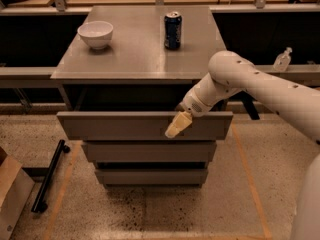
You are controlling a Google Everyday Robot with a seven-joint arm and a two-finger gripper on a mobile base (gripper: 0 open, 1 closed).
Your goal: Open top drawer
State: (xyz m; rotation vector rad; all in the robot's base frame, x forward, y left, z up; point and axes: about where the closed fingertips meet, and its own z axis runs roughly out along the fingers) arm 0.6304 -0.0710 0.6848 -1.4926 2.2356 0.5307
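Observation:
The top drawer is the widest grey-brown front of the cabinet. It stands pulled out a little way from under the table top, with a dark gap behind its upper edge. My gripper, cream-coloured at the end of the white arm, sits at the upper edge of this front, right of its middle, partly in front of the panel. The two narrower drawer fronts below are closed.
A white bowl and a blue can stand on the grey table top. A black bar and a cardboard box lie on the floor at the left. A clear bottle is on the right ledge.

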